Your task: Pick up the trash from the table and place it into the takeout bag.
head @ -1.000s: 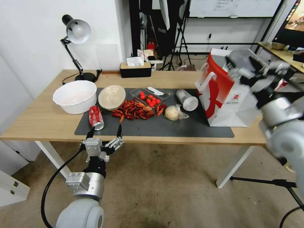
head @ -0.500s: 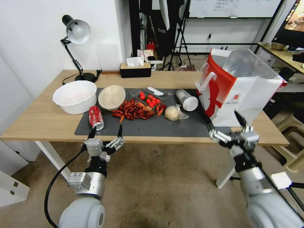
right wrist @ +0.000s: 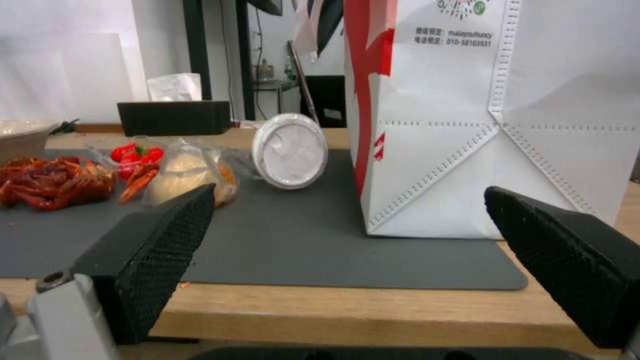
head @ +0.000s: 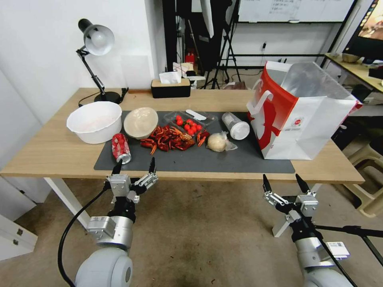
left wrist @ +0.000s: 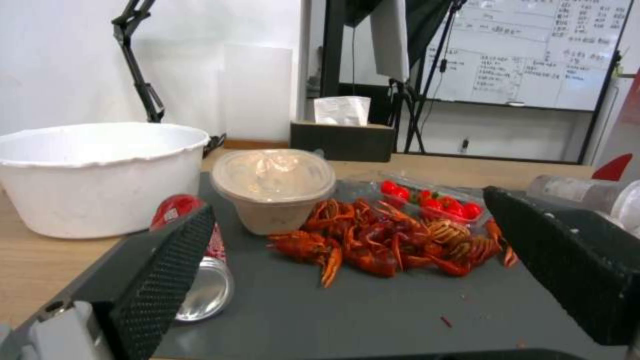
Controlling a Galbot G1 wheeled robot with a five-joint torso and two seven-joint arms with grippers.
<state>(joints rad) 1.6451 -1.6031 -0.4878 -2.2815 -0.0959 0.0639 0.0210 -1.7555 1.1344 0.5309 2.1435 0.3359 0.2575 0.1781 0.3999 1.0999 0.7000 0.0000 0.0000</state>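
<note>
Desk lamp (head: 97,42), white tub (head: 94,121), crayfish (head: 169,138)

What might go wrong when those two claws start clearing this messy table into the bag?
Three risks, I'd guess. The red soda can lies on its side by the dark grey mat's front edge, so a nudge from the open left claw may roll it off. The clear lidded cup also lies tipped. The tall white paper bag with red sides stands unsupported; a bump could topple it.
</note>
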